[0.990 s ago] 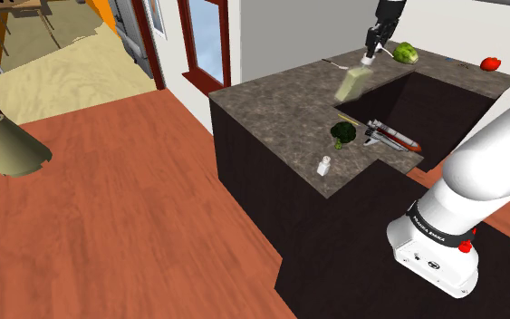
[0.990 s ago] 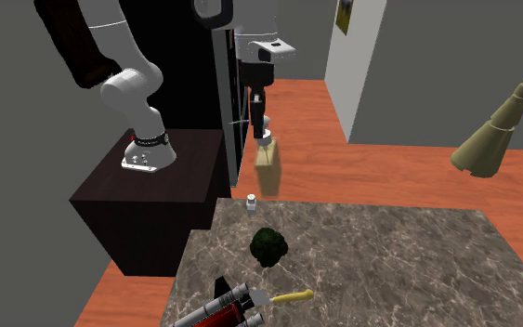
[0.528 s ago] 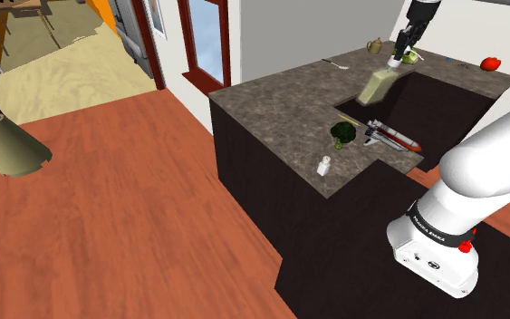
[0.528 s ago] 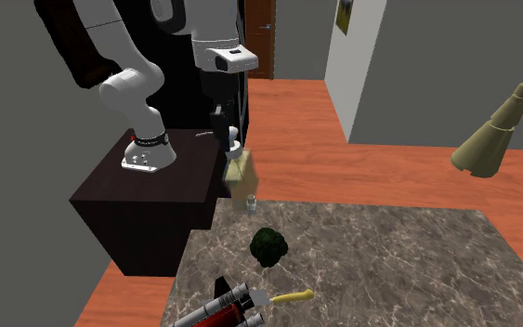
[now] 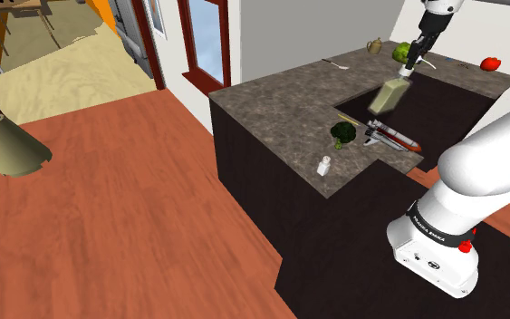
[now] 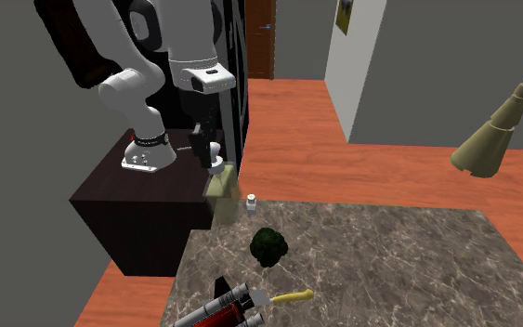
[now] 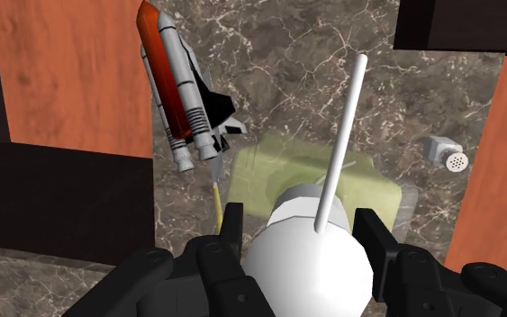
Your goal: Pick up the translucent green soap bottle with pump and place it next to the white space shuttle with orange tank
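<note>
green soap bottle (image 7: 274, 176) is clasped at its white pump neck by the gripper (image 7: 301, 230) and hung above the counter (image 5: 280, 95) near the space shuttle (image 7: 184, 86), presumably for lowering alongside it.

The gripper (image 7: 301, 239) has its 2 black fingers (image 7: 230, 236) pressed against either side of the round white pump head (image 7: 305, 257) of the soap bottle (image 7: 278, 171). The bottle's translucent green body hangs beyond the fingertips. 1 thin white stem (image 7: 343, 135) runs from the pump head out past the body. Below lies a marbled grey-brown countertop (image 7: 287, 45). On it, just beside the bottle, rests the space shuttle (image 7: 184, 90), white with an orange tank and black wings. A thin yellow stick (image 7: 218, 203) shows between shuttle and bottle. A small grey shaker (image 7: 448, 155) lies on the bottle's other side. Reddish wood floor (image 7: 71, 72) and dark cabinet faces (image 7: 53, 198) border the counter.
</note>
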Tool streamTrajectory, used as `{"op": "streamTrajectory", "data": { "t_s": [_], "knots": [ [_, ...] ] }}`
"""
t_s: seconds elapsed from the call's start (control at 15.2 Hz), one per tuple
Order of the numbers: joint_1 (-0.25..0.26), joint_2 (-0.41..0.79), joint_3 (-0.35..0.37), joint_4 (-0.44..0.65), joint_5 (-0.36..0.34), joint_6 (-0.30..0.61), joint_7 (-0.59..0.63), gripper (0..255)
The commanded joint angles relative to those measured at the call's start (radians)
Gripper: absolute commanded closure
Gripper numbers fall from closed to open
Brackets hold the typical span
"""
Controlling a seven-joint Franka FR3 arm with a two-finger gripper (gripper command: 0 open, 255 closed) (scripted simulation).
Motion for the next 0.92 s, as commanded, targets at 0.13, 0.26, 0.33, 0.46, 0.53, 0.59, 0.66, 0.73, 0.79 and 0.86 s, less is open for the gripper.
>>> {"op": "streamTrajectory", "data": {
  "t_s": [0.13,0.26,0.33,0.46,0.53,0.59,0.66,0.73,0.79,0.86],
  "knots": [
    [-0.002,0.014,-0.007,-0.046,0.0,0.06,0.0,255],
    [-0.002,0.024,-0.011,-0.064,0.002,0.088,-0.001,255],
    [-0.003,0.029,-0.012,-0.073,0.003,0.102,-0.001,255],
    [-0.003,0.041,-0.016,-0.09,0.005,0.13,-0.003,255],
    [-0.003,0.047,-0.018,-0.098,0.007,0.144,-0.003,255],
    [-0.003,0.054,-0.019,-0.106,0.008,0.158,-0.004,255],
    [-0.002,0.06,-0.021,-0.114,0.01,0.172,-0.005,255],
    [-0.002,0.067,-0.023,-0.122,0.012,0.186,-0.006,255],
    [-0.002,0.075,-0.025,-0.129,0.014,0.201,-0.008,255],
    [-0.002,0.082,-0.026,-0.136,0.017,0.215,-0.009,255]
  ]
}}
